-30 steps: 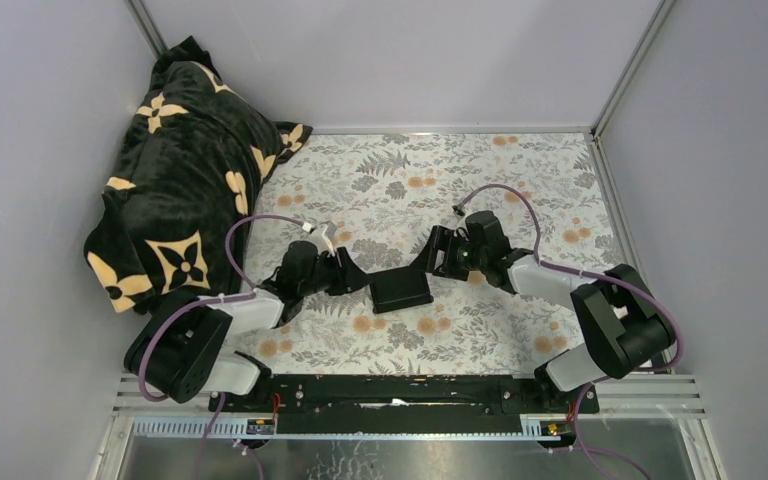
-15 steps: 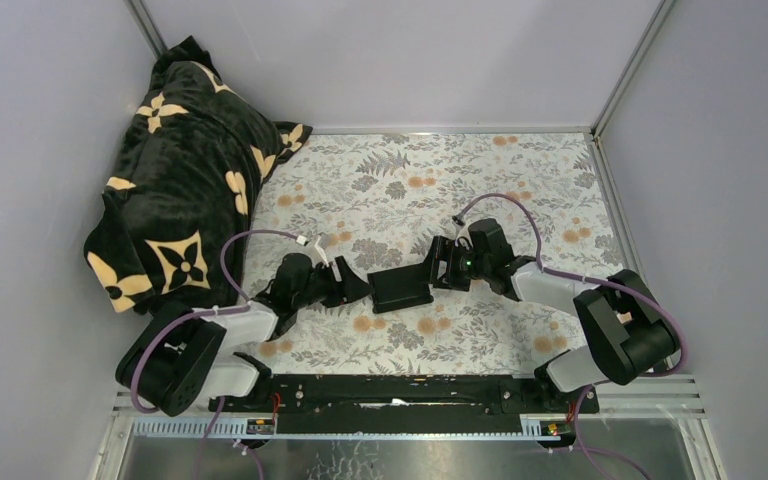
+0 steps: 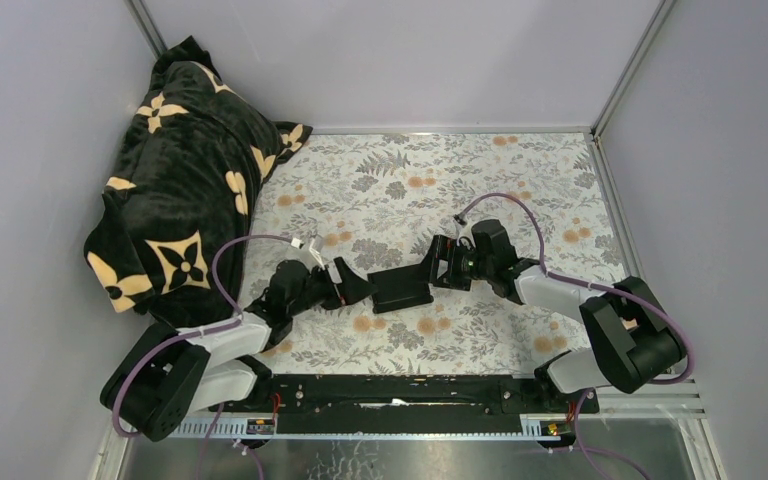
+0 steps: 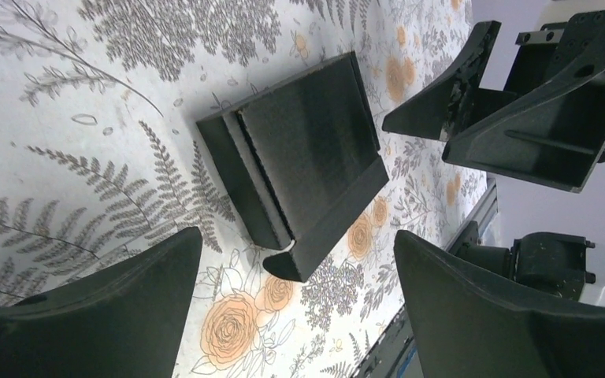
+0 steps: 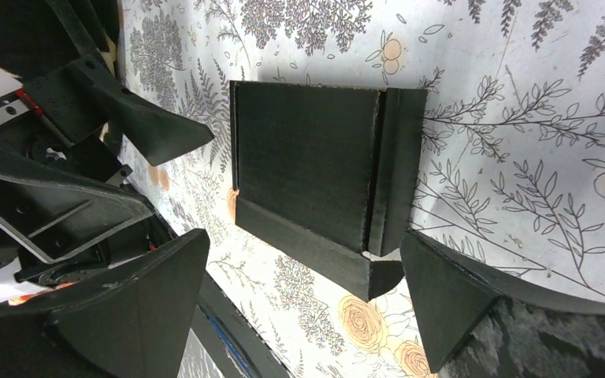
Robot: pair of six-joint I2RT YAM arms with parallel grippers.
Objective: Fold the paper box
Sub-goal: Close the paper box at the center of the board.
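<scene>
Paper box (image 3: 401,289) sits flat on the floral counter (image 3: 480,180), a low black rectangle folded into shape, seen from above; the left tool (image 3: 355,290) is right at the box's left end with its fingers spread, and the right tool (image 3: 435,268) is just off the box's far right corner, also spread; from up here I cannot tell whether either one touches the card; a black blanket (image 3: 180,190) with cream flowers is heaped well away to the box's far left, against the wall.

From the left wrist, the paper box (image 4: 307,150) lies on the counter (image 4: 63,142) ahead of the left tool (image 4: 298,236); its two fingers stand wide apart, one on each side of the box's near corner, pinching nothing; a thin pale seam runs along one fold of the card; beyond the box, the right tool (image 4: 473,118) hangs with its fingers parted.

From the right wrist, the paper box (image 5: 307,165) rests on the counter (image 5: 520,118) between the wide-set fingers of the right tool (image 5: 306,236), neither of which grips the card; a narrow strip is folded along one side of the box, with a pale line at the crease; past the box's other side, the left tool (image 5: 177,169) shows its fingers apart and clear of the card.
</scene>
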